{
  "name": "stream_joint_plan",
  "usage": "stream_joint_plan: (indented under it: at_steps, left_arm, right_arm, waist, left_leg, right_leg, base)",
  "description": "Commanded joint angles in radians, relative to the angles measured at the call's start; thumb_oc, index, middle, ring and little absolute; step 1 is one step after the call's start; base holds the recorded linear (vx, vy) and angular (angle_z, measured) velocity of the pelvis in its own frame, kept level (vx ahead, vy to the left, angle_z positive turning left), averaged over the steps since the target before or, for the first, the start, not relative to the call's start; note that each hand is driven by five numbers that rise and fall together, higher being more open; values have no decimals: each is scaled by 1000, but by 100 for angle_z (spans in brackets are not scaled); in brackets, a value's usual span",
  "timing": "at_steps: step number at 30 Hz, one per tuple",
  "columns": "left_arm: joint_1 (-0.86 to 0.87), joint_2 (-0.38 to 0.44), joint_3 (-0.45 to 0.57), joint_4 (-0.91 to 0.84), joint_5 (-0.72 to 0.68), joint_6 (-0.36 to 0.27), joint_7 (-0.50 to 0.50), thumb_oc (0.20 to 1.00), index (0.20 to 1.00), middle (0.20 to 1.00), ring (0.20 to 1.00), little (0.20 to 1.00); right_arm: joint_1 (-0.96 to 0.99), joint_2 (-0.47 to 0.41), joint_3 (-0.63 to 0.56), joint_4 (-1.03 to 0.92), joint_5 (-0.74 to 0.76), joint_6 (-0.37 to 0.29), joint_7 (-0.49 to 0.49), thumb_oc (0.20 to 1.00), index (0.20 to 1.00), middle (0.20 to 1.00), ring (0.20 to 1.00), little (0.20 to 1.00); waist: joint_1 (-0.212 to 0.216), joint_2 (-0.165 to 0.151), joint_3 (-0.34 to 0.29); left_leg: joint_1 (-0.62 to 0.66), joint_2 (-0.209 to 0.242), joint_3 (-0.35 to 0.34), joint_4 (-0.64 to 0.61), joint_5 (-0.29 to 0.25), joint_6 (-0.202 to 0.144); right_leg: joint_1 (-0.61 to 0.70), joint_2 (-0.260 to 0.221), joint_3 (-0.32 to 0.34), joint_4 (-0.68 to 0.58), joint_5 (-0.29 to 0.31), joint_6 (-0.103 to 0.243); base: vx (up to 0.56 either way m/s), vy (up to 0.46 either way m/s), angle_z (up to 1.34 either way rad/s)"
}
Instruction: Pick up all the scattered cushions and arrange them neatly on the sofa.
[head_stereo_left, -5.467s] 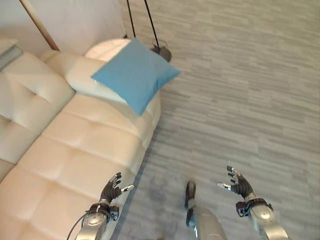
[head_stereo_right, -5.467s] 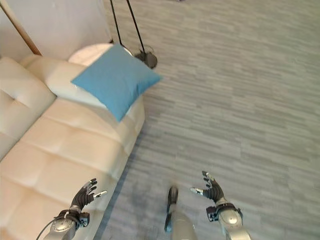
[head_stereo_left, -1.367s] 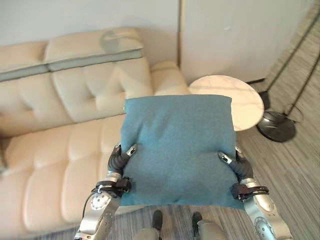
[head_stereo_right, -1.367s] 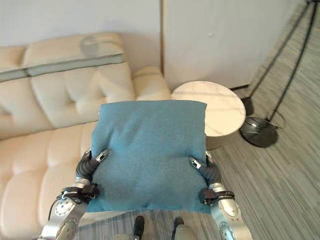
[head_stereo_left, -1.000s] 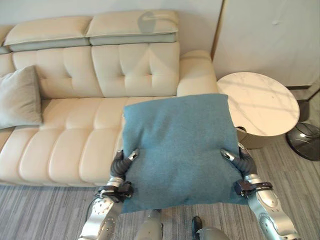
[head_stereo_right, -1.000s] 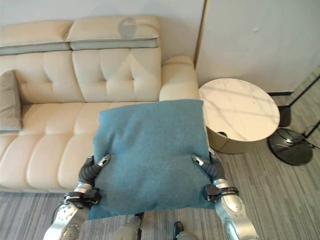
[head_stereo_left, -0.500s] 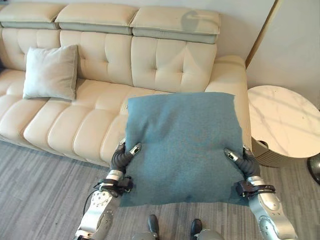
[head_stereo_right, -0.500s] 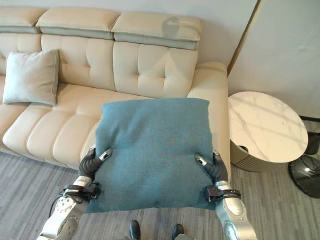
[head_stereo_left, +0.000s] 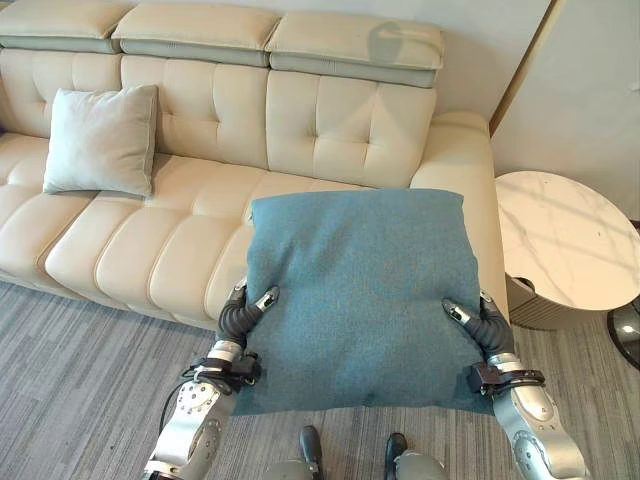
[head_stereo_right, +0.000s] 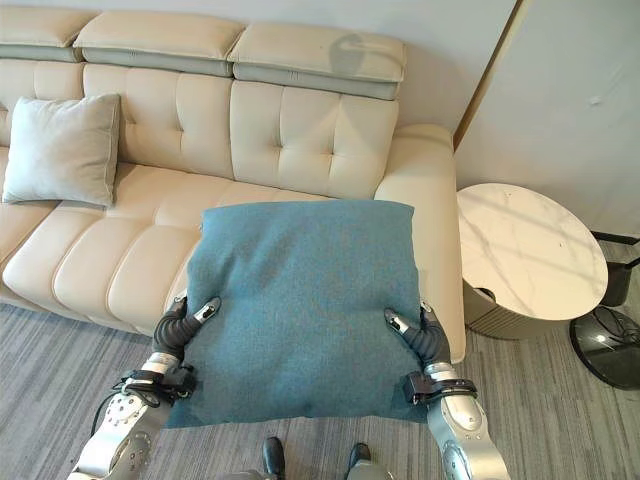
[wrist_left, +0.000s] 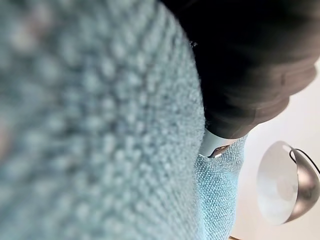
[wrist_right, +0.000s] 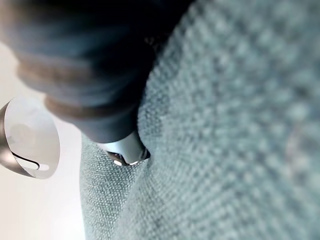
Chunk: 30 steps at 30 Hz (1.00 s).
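A teal-blue cushion (head_stereo_left: 360, 290) hangs flat in front of me, held by its two side edges. My left hand (head_stereo_left: 240, 320) pinches the left edge, thumb on top and fingers underneath. On the opposite edge my right hand (head_stereo_left: 482, 330) grips the same way. The cushion hovers over the front of the cream sofa (head_stereo_left: 340, 130), near its right seat and armrest. A pale grey cushion (head_stereo_left: 100, 140) leans upright against the sofa's back at the left. In the wrist views the teal fabric (wrist_left: 100, 125) (wrist_right: 240, 125) presses against each hand's dark cover (wrist_left: 240, 65) (wrist_right: 85, 70).
A round marble-topped side table (head_stereo_left: 565, 250) stands right of the sofa's armrest. A floor lamp's dark round base (head_stereo_right: 605, 345) sits at the far right. Grey striped floor (head_stereo_left: 80, 380) runs along the sofa's front. A wall lies behind the sofa.
Earlier the teal cushion lay on the sofa's arm and both hands were empty; now both hold it. The view has swung round to face the sofa; little has changed in the last half second.
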Motion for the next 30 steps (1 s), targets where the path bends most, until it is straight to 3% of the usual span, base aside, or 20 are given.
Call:
stream_joint_plan:
  at_steps: [1, 6, 8, 11, 12, 13, 14, 16, 19, 21, 23, 27, 30]
  left_arm:
    - [-40, 15, 0, -141, 36, -79, -61, 200, 200, 200, 200, 200]
    - [-45, -6, -1, -128, 42, -90, -77, 200, 200, 200, 200, 200]
    - [-42, -12, -2, -130, 46, -91, -86, 200, 200, 200, 200, 200]
    - [-38, -25, -19, -123, 42, -91, -103, 200, 200, 200, 200, 200]
    - [-38, -24, -19, -123, 42, -91, -103, 200, 200, 200, 200, 200]
    - [-34, -26, -14, -117, 37, -90, -104, 200, 200, 200, 200, 200]
    - [-38, -28, -18, -112, 36, -88, -100, 200, 200, 200, 200, 200]
    - [-44, -32, -16, -107, 38, -83, -97, 200, 200, 200, 200, 200]
    - [-49, -30, -15, -109, 41, -79, -95, 200, 200, 200, 200, 200]
    - [-54, -33, -10, -116, 46, -80, -84, 200, 200, 200, 200, 200]
    - [-58, -41, -13, -109, 52, -85, -72, 200, 200, 200, 200, 200]
    - [-51, -49, -26, -104, 56, -85, -82, 200, 200, 200, 200, 200]
    - [-49, -35, -21, -95, 62, -83, -81, 200, 200, 200, 200, 200]
  right_arm:
    - [-103, 16, 41, -95, -10, -73, 76, 200, 200, 200, 200, 200]
    - [-84, 10, 31, -100, -9, -75, 86, 200, 200, 200, 200, 200]
    - [-71, 12, 24, -104, -7, -78, 93, 200, 200, 200, 200, 200]
    - [-52, 3, 1, -89, -5, -84, 91, 200, 200, 200, 200, 200]
    - [-52, 4, 1, -89, -5, -84, 91, 200, 200, 200, 200, 200]
    - [-47, -8, -10, -85, 7, -86, 88, 200, 200, 200, 200, 200]
    - [-48, -14, -11, -81, 7, -87, 81, 200, 200, 200, 200, 200]
    - [-55, -24, -20, -72, 0, -89, 73, 200, 200, 200, 200, 200]
    - [-54, -30, -32, -69, -9, -86, 65, 200, 200, 200, 200, 200]
    - [-55, -36, -40, -53, -20, -83, 49, 200, 200, 200, 200, 200]
    - [-51, -34, -46, -44, -32, -78, 44, 200, 200, 200, 200, 200]
    - [-35, -28, -56, -41, -54, -72, 51, 200, 200, 200, 200, 200]
    - [-49, -11, -45, -34, -71, -62, 58, 200, 200, 200, 200, 200]
  waist:
    - [-5, -6, -23]
    - [-33, -8, -21]
    - [-42, -9, -29]
    - [-57, -1, -63]
    - [-59, -4, -65]
    - [-61, -12, -79]
    - [-54, -30, -76]
    - [-39, -46, -75]
    - [-25, -64, -66]
    - [-11, -64, -47]
    - [-5, -60, -42]
    - [-13, -37, -66]
    - [-12, -30, -82]
  left_leg:
    - [115, -45, -37, 28, -161, -23]
    - [195, -63, -88, 34, -202, -49]
    - [215, -62, -103, 39, -210, -56]
    - [206, 0, -77, 186, -139, -136]
    - [202, -4, -79, 185, -135, -135]
    - [158, 46, -25, 298, -80, -151]
    - [105, 50, -2, 334, -95, -129]
    - [51, 71, 22, 292, -146, -107]
    - [-9, 81, 15, 251, -156, -106]
    - [-62, 117, -27, 162, -65, -138]
    - [-71, 134, -67, 120, -24, -155]
    - [-16, 137, -61, 58, -23, -161]
    - [17, 102, -34, 49, -42, -140]
  right_leg:
    - [9, 91, -48, -252, 157, -3]
    - [-18, 97, -126, -379, 197, 11]
    - [-10, 98, -118, -377, 200, 5]
    - [72, 110, -123, -387, 212, -25]
    - [70, 107, -123, -389, 215, -24]
    - [121, 115, -120, -410, 193, -44]
    - [147, 102, -110, -420, 179, -51]
    - [173, 94, -91, -430, 162, -45]
    - [196, 78, -69, -433, 151, -40]
    - [226, 83, -30, -433, 136, -43]
    - [242, 82, -6, -434, 130, -41]
    - [271, 66, 18, -435, 125, -29]
    - [271, 29, 58, -439, 148, -3]
  base:
    - [275, 15, 11]
    - [300, -24, 49]
    - [328, -86, 47]
    - [390, -147, 48]
    - [297, -133, 38]
    - [255, -108, 24]
    - [312, -111, 7]
    - [162, -6, -26]
    - [101, 62, -50]
    - [98, 143, -60]
    - [97, 173, -62]
    - [150, 262, -70]
    - [107, 252, -27]
